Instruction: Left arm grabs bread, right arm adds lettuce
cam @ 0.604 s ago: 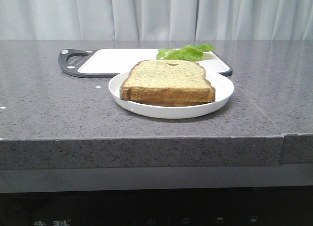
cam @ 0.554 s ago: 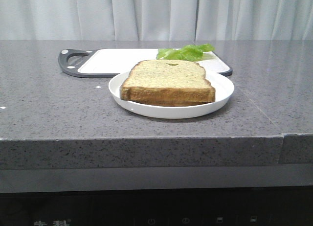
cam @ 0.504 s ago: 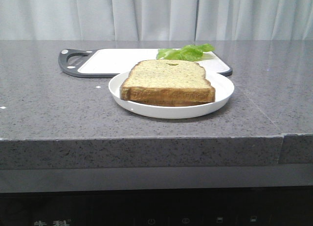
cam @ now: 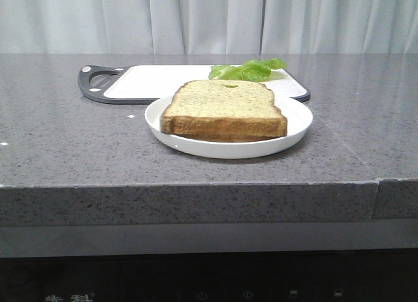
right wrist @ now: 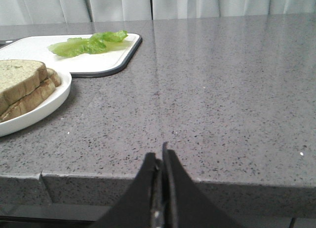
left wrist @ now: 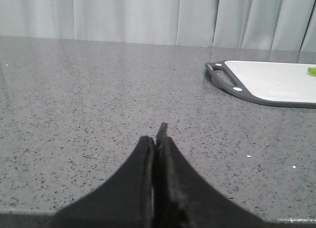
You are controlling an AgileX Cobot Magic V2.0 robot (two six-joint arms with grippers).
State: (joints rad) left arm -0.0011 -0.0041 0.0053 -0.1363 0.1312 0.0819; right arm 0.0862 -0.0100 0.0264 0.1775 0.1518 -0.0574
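The speckled bread (cam: pixel 223 106) with a small dark hole lies on top of a second slice on a white plate (cam: pixel 297 122) at the table's middle. It also shows in the right wrist view (right wrist: pixel 19 77). The green lettuce (cam: pixel 249 70) lies on the white cutting board (cam: pixel 157 82) behind the plate, and shows in the right wrist view (right wrist: pixel 89 43). My left gripper (left wrist: pixel 154 136) is shut and empty, low over bare counter to the left of the board. My right gripper (right wrist: pixel 159 156) is shut and empty at the counter's front edge, right of the plate. Neither arm shows in the front view.
The cutting board's dark handle (left wrist: pixel 224 77) points left. The grey speckled counter (cam: pixel 65 138) has a seam near its front right corner (cam: pixel 377 184). White curtains hang behind.
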